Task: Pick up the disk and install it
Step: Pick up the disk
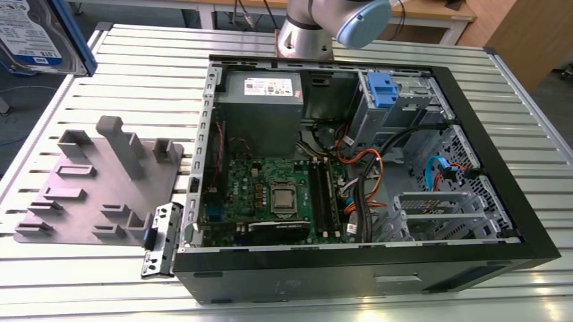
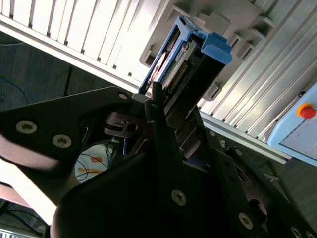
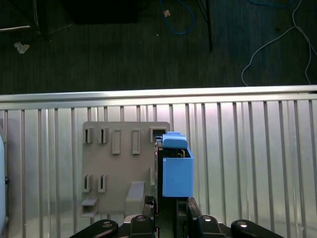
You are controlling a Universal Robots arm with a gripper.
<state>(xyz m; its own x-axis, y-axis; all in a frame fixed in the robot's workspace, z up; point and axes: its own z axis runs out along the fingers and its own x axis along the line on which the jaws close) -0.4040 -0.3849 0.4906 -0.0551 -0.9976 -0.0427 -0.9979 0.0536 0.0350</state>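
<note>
The disk (image 1: pixel 31 33), silver with a white-and-blue label and a blue rail, hangs high above the table's far corner on the exterior view's left, well away from the computer case (image 1: pixel 501 194). In the first wrist view the disk (image 3: pixel 176 168) shows edge-on, blue rail outward, over the edge of the grey fixture plate (image 3: pixel 124 168). My gripper (image 3: pixel 168 210) is shut on the disk's upper end. In the second wrist view the disk (image 2: pixel 188 54) sticks out past the black fingers (image 2: pixel 157 99), its connector edge and blue tab visible.
The open case holds a motherboard (image 1: pixel 278 194), a grey power-supply box (image 1: pixel 264 100) and an upright blue latch on a metal cage (image 1: pixel 380 90). The slotted grey fixture plate (image 1: pixel 98 181) lies beside the case. A metal bracket (image 1: pixel 161 241) lies at the case's corner. Table edge (image 3: pixel 158 93) borders dark floor.
</note>
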